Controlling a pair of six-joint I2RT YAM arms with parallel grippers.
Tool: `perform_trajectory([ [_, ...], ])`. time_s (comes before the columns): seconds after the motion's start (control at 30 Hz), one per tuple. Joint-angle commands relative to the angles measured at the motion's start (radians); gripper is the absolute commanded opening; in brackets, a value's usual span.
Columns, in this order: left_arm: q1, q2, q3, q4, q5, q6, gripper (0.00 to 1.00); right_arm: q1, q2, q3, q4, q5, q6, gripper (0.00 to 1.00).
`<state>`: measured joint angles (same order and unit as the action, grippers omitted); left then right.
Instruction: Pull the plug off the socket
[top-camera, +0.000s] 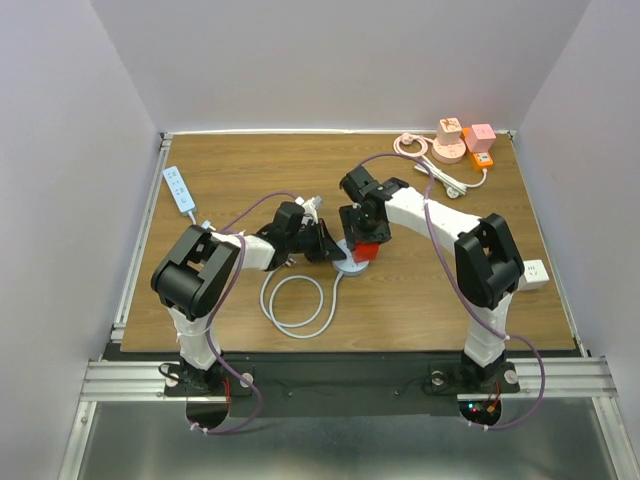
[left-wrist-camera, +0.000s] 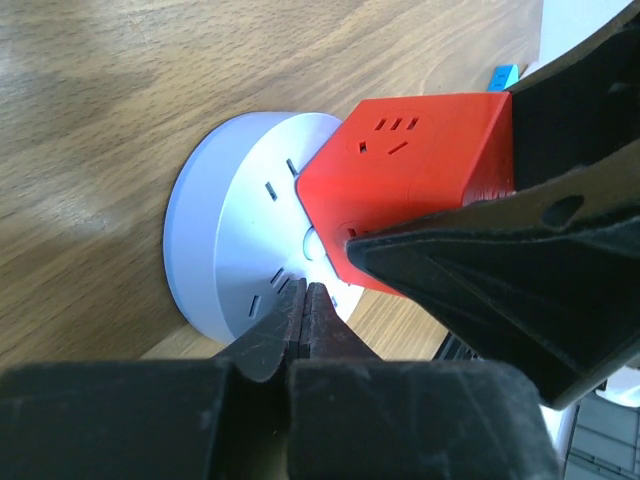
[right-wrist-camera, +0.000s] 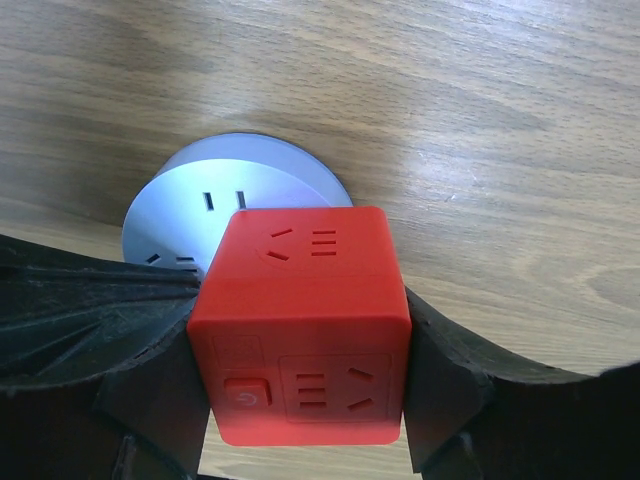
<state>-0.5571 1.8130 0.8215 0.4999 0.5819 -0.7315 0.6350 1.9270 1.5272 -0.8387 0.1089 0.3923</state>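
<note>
A red cube plug (top-camera: 366, 253) sits on a round pale socket disc (top-camera: 346, 265) near the table's middle. My right gripper (top-camera: 366, 238) is shut on the red cube plug (right-wrist-camera: 300, 330), one finger on each side, with the disc (right-wrist-camera: 200, 190) behind it. My left gripper (top-camera: 328, 250) is shut and empty. Its closed tips (left-wrist-camera: 306, 292) rest on the face of the disc (left-wrist-camera: 235, 220) right beside the red cube (left-wrist-camera: 410, 170). The plug's underside and its contact with the disc are hidden.
The disc's white cable (top-camera: 295, 300) loops toward the front. A white power strip (top-camera: 179, 188) lies at the far left. Pink and orange adapters (top-camera: 462, 142) with a coiled cord stand at the back right. A white adapter (top-camera: 535, 273) lies at the right edge.
</note>
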Motion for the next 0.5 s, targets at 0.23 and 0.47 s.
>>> perform_trajectory([
  [0.23, -0.03, 0.06, 0.002, -0.133, -0.166, 0.035, 0.0, 0.02, -0.105, 0.062, -0.026, -0.063, 0.052, 0.01],
  [0.47, -0.043, 0.106, 0.019, -0.201, -0.228, 0.058, 0.0, 0.019, -0.161, 0.137, -0.054, -0.08, 0.118, 0.0],
])
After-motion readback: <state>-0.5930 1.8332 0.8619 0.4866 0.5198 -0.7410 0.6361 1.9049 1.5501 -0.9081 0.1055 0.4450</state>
